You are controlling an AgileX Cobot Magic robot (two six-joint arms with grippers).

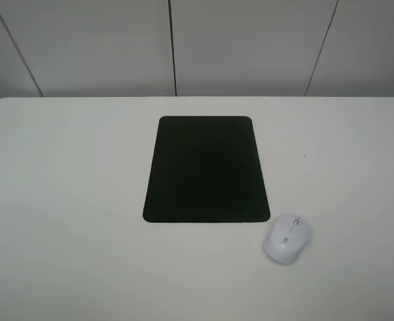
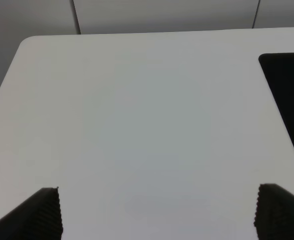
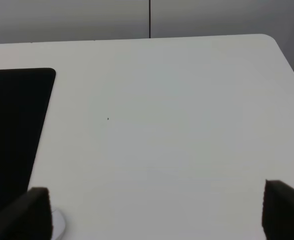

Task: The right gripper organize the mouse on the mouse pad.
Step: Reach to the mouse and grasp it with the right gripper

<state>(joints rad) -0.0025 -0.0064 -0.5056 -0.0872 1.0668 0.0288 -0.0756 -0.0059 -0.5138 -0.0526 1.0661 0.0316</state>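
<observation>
The white mouse (image 1: 287,239) lies on the white table just off the front right corner of the black mouse pad (image 1: 207,170), not on it. Neither arm shows in the exterior high view. In the right wrist view my right gripper (image 3: 156,215) is open and empty, its fingertips (image 3: 32,210) spread wide above the table; a sliver of the mouse (image 3: 58,224) shows beside one finger, and the pad (image 3: 14,130) lies to that side. In the left wrist view my left gripper (image 2: 156,212) is open and empty over bare table, with the pad's edge (image 2: 289,95) in view.
The white table (image 1: 69,200) has rounded far corners and grey wall panels behind it. A tiny dark speck (image 1: 304,156) marks the tabletop right of the pad.
</observation>
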